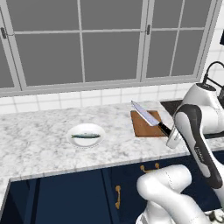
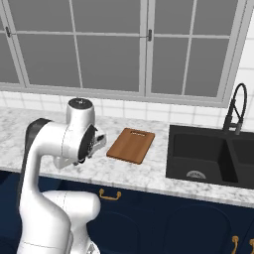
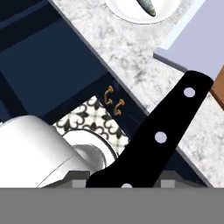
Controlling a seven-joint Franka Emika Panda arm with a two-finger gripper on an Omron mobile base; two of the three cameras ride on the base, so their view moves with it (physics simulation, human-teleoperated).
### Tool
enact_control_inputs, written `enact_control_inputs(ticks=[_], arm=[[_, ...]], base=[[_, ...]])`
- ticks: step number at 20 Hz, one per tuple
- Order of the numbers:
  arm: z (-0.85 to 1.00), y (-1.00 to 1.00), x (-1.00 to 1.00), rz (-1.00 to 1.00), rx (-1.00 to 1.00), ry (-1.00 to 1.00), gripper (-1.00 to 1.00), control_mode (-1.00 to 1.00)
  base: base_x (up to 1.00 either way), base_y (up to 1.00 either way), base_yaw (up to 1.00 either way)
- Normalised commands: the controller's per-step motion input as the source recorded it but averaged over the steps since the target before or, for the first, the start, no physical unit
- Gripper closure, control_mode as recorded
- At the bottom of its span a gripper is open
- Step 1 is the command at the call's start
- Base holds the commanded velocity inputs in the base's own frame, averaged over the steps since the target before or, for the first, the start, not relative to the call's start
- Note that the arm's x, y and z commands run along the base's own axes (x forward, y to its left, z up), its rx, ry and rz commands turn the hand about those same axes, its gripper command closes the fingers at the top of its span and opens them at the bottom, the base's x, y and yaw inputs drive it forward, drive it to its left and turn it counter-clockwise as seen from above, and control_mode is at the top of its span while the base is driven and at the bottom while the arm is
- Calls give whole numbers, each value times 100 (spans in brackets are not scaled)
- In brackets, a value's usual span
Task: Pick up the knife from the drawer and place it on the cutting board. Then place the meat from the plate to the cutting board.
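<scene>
- I see the marbled bench [image 1: 39, 144] running under the big window [image 1: 109, 41], with navy cabinet doors [image 1: 70, 199] and brass handles below it.
- From my right-hand camera the black sink [image 2: 198, 154] sits in the bench just beside the cutting board, with a dark tap [image 2: 235, 111] behind it.
- The cutting board [image 2: 130, 145] lies flat on the bench; in the right base view its top is bare and the handle slot points toward the wall.
- The white plate [image 1: 85, 134] rests on the bench well to the left of the board in the left base view.
- The knife [image 1: 146, 117] is up in the air, tilted, with its blade over the board's left part and its tip aimed toward the window; the black handle runs down toward the arm's hand.
- The pincer [image 3: 127, 183] is pinching the knife by the handle: in the hand view the riveted black handle rises straight out from between the fingertips. The fingers themselves are mostly hidden at the frame's bottom edge, so I judge the grip from the handle's position.
- The fish [image 1: 86, 136] lies across the middle of the plate, lengthwise left to right.
- I cannot make out whether the blade touches the board; it looks to be above it.
</scene>
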Motion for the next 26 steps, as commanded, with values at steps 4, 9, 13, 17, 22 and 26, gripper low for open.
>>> enact_control_inputs(ticks=[4, 9, 13, 17, 22, 26], arm=[[-8, -62, 100, -33, 1, 18, 100, -100], [-23, -35, 87, -33, 0, 13, 100, -100], [-44, -13, 76, -24, 0, 7, 100, -100], [-50, 0, 61, -21, -2, 1, 100, -100], [-45, 0, 35, -14, -11, 0, 100, -100], [-46, -6, 18, -8, -10, 0, 100, -100]], base=[[0, 0, 0], [0, 0, 0], [0, 0, 0], [0, 0, 0], [0, 0, 0], [0, 0, 0]])
